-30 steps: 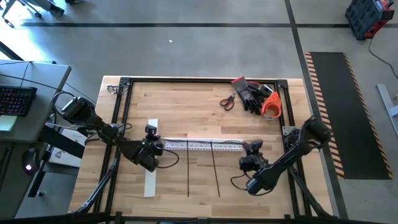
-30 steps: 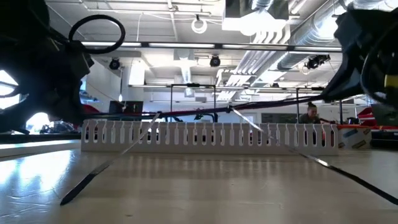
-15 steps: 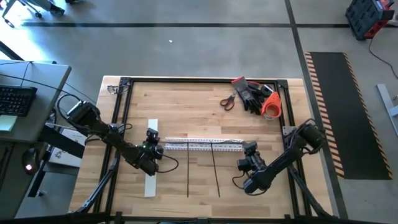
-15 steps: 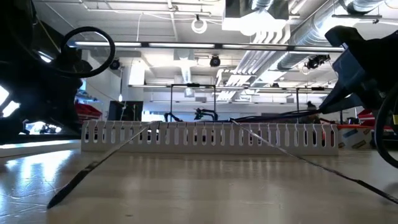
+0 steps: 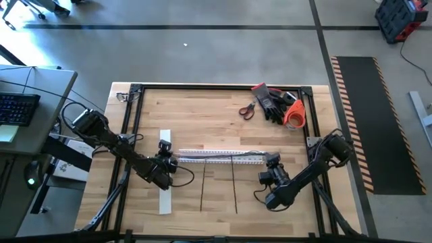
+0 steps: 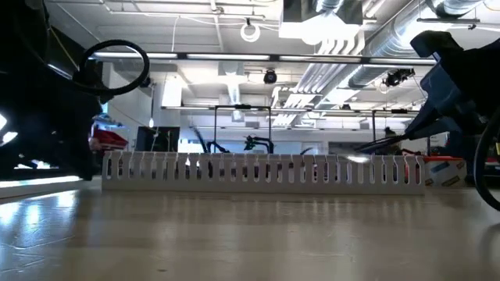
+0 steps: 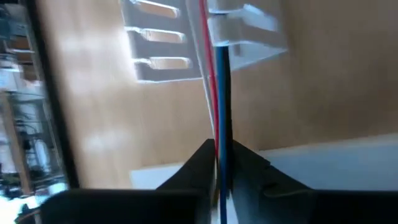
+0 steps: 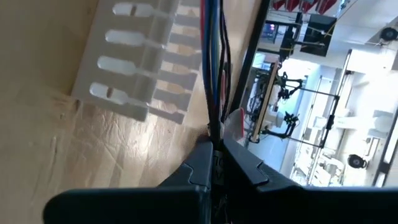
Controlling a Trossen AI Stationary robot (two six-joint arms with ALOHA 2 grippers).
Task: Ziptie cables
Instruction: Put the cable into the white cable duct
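So here's where you're at: the cables are stretched out in a line along the top of the white slotted channel, which sits about mid-desk, running side to side, a bit closer to the near edge than the far one. Your left pincer is at the channel's left end and your right pincer is at its right end, each one clamped on its end of the bunch. From the left wrist camera you can see the fingers pinched tight around a red and a dark-blue strand that run straight off into the channel's end. Same deal on the right wrist camera: fingers closed on a bundle of dark, blue and reddish wires heading into the slotted wall. In the low view the channel stands upright across the desk with a cable rising off its right end toward the right pincer. Two thin dark zip ties stick out above the desk, running from the channel toward the near edge. A flat white strip lies near the left pincer, partly under that arm. Up in the far right corner you've got scissors, black gloves and an orange tape roll.
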